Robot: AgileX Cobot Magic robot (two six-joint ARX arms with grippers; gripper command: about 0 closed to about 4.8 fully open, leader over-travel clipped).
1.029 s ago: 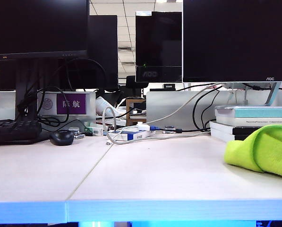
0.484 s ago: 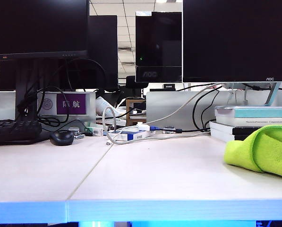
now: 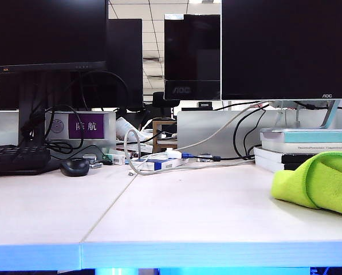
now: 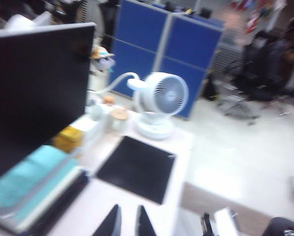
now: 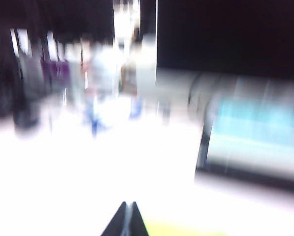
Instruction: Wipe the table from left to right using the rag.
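Nothing shifts on table (image 3: 176, 212) between frames; rag (image 3: 319, 180) lies untouched at right end. You see right gripper (image 5: 126, 219) pinched empty, high and short of rag, nearer arm; left gripper (image 4: 126, 222) nearly closed, empty.

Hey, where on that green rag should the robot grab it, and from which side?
Probably the raised rolled fold along the top of the rag, coming down from above: it bulges clear of the table, while books crowd its back. The right tool is shut; the left tool, narrowly parted, faces a fan.
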